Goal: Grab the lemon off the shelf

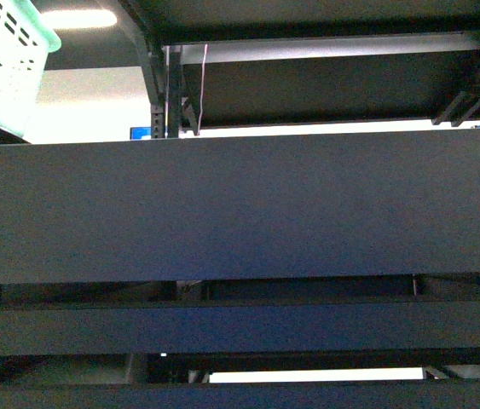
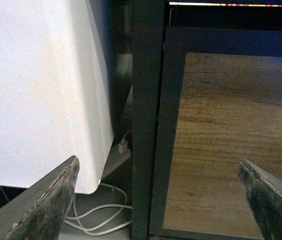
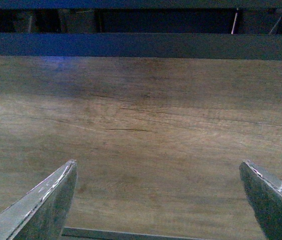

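The lemon is out of view in every frame. The shelf (image 1: 240,204) fills the front view: a wide dark tray front, a narrower dark tier below it and a perforated upright post (image 1: 172,94) at the back. My left gripper (image 2: 158,167) is open, nothing between its fingers, above a dark frame post (image 2: 146,120) and a wooden shelf board (image 2: 231,140). My right gripper (image 3: 158,167) is open too, over a bare wooden board (image 3: 141,125) with a dark rail (image 3: 141,46) along its far edge.
A pale green perforated basket (image 1: 5,60) hangs at the upper left of the front view. In the left wrist view a large white box (image 2: 35,90) stands beside the frame post, with a loose white cable (image 2: 95,220) on the floor under it.
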Controlling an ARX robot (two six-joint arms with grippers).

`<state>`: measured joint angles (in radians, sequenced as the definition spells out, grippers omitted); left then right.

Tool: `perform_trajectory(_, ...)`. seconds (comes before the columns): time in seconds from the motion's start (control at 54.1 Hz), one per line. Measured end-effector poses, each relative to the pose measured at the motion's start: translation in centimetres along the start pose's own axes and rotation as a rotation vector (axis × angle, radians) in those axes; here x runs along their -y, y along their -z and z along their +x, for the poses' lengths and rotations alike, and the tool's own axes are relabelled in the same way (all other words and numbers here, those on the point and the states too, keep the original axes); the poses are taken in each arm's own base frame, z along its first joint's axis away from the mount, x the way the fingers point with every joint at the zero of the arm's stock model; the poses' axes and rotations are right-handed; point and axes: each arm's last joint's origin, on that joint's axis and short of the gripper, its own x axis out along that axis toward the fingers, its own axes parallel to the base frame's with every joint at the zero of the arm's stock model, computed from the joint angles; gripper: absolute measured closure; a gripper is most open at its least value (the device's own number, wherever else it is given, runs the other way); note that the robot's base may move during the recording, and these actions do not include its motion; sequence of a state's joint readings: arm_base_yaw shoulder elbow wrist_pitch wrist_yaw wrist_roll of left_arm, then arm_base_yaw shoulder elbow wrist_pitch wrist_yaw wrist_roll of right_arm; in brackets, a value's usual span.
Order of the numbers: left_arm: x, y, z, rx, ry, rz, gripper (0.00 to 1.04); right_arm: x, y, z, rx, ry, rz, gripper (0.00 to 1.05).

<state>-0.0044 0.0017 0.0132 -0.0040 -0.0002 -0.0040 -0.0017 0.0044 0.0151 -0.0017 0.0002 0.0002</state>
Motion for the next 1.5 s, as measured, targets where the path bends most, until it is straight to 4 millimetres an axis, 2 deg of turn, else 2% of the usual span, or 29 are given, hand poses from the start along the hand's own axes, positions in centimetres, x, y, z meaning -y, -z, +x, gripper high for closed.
perform_trajectory(1.497, 0.0, 0.0, 0.0, 0.0, 0.0, 0.0, 0.08, 0.0, -0.01, 0.0, 0.001, -0.001, 0.0, 0.08)
